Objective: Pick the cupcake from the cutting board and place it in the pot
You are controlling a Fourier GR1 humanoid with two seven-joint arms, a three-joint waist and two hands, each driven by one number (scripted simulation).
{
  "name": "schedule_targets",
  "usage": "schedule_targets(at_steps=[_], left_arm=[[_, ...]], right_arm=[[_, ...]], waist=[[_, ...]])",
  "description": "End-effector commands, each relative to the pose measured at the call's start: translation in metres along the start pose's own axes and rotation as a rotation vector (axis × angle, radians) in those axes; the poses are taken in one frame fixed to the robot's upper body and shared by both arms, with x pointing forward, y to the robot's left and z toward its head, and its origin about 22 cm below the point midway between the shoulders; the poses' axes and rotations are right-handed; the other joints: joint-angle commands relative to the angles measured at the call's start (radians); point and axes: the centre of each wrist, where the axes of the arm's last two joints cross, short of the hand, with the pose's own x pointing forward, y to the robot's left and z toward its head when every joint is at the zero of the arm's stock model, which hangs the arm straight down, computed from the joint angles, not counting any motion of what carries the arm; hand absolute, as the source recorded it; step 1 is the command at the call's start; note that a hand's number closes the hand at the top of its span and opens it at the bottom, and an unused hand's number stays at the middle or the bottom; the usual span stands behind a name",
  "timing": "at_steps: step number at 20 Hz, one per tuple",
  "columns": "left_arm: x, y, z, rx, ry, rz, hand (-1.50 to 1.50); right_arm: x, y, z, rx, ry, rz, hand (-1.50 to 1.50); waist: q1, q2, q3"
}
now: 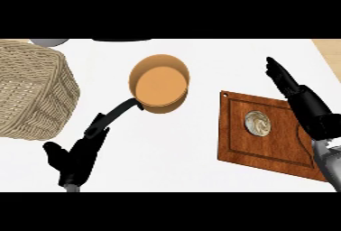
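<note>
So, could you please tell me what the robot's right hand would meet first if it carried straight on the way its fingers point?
Probably nothing: the right hand points up and slightly left over bare white counter, past the brown wooden cutting board. Its height is unclear.

White tabletop (200, 171), wicker basket (33, 90) at nine o'clock, orange pot (158, 84) near centre, wooden cutting board (266, 149) at four o'clock

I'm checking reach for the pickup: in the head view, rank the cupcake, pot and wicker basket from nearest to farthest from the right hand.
From the right hand:
1. cupcake, just left, on the cutting board.
2. pot, centre.
3. wicker basket, far left.
</note>
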Motion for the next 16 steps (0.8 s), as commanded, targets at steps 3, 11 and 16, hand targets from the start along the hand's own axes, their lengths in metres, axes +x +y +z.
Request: schedule_targets(at_steps=[3,11,16], left_arm=[[0.066,0.009,-0.024,0.037,-0.215,-0.111,0.00],[0.121,0.011,-0.034,0.081,-0.377,-0.145,0.00],[0.131,0.007,-0.038,0.119,-0.370,-0.151,0.00]], right_arm=[[0.002,-0.018,-0.033,0.156,-0.171,-0.150,1.50],[-0.030,-0.062,-0.034,0.303,-0.412,-0.098,-1.50],[-0.038,-0.098,-0.040,0.394,-0.579,-0.195,-1.50]], waist=[[0.088,0.035,0.013],[0.127,0.058,0.019],[0.114,0.051,0.015]])
